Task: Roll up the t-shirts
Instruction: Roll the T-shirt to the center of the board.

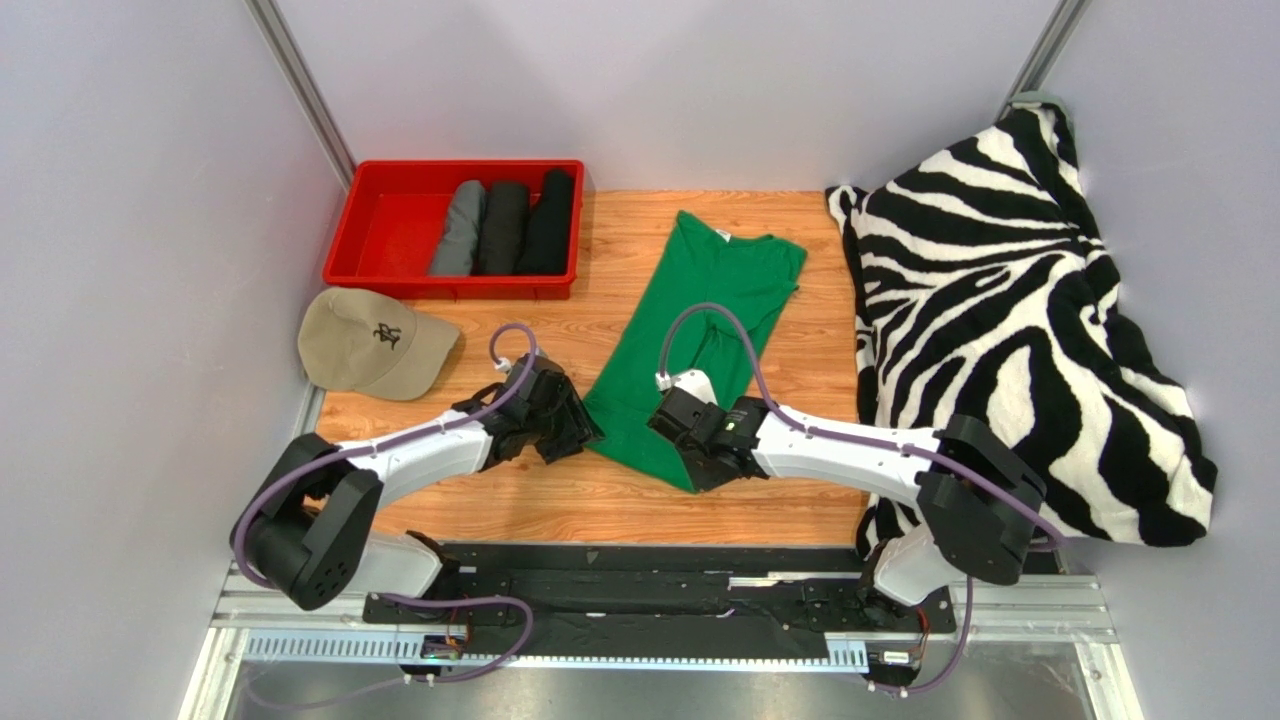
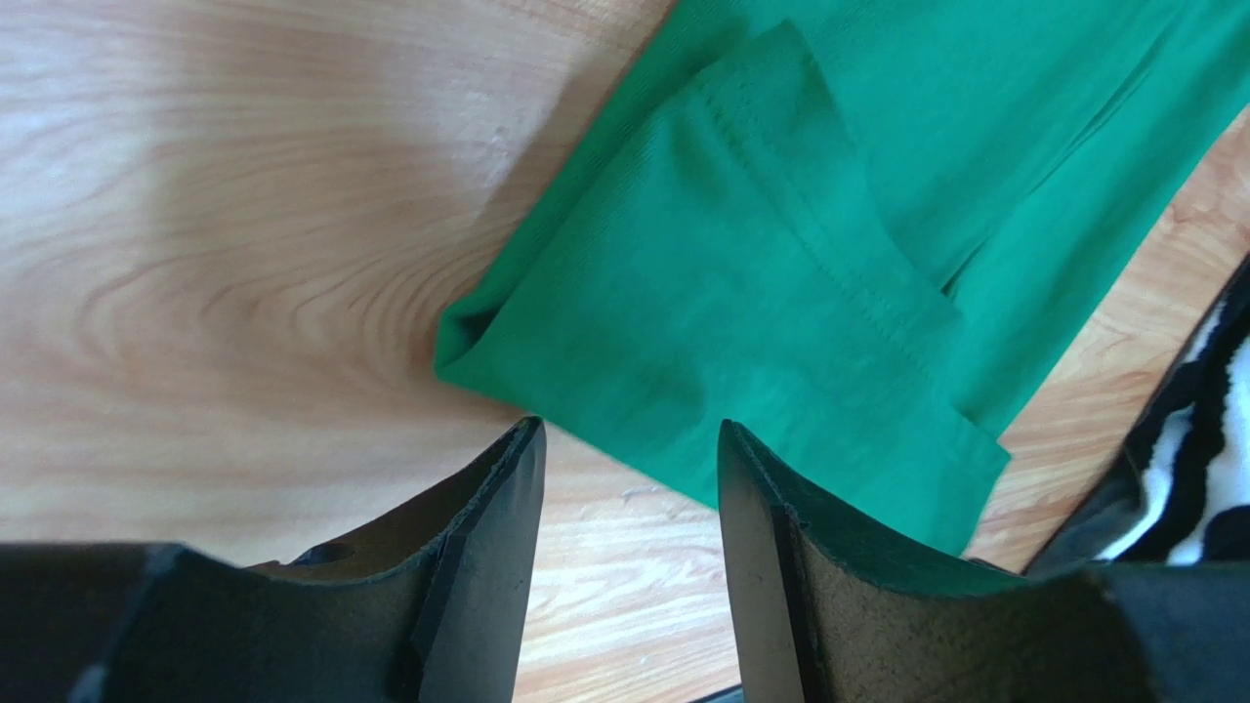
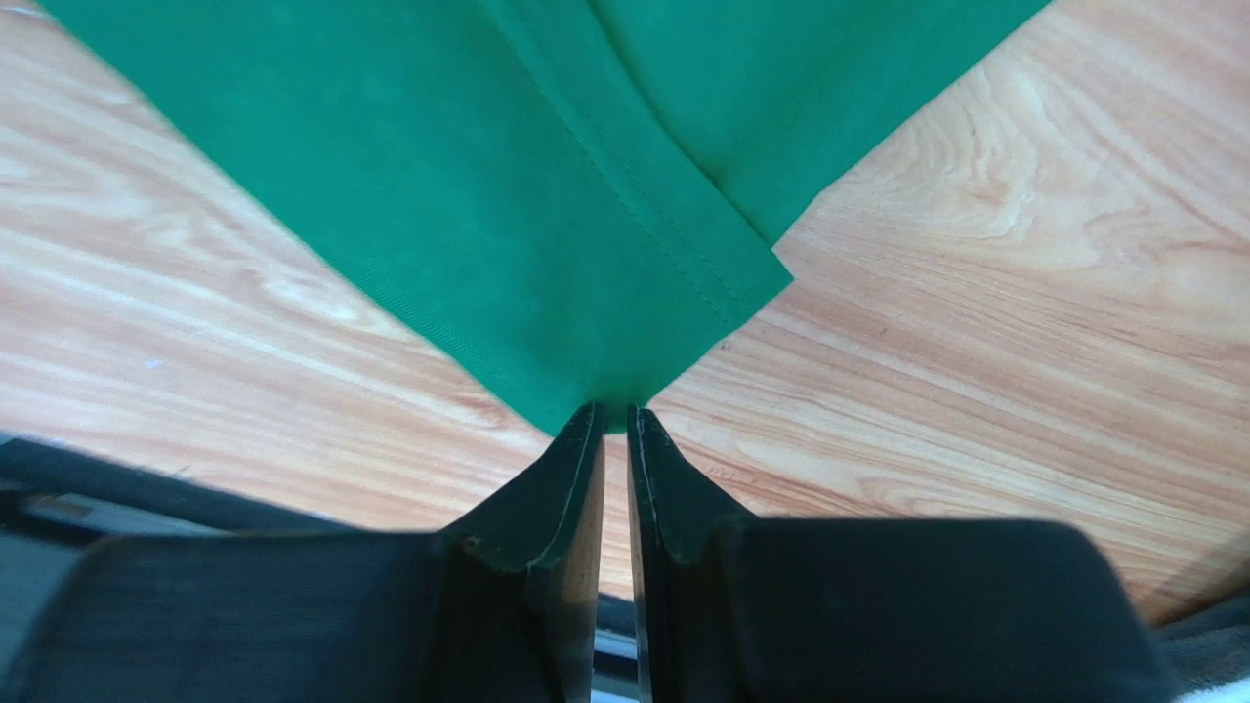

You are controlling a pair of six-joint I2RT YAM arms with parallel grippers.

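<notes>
A bright green t-shirt lies folded into a long narrow strip on the wooden table, collar at the far end. My right gripper is shut on the near right hem corner; the right wrist view shows the jaws pinching the green cloth. My left gripper is open at the near left corner. In the left wrist view its tips stand just short of the shirt's folded edge, with bare wood between them. A dark grey rolled shirt and two black ones lie in the tray.
The red tray stands at the back left. A beige cap lies in front of it, behind my left arm. A zebra-striped blanket is heaped along the right side and shows at the left wrist view's edge.
</notes>
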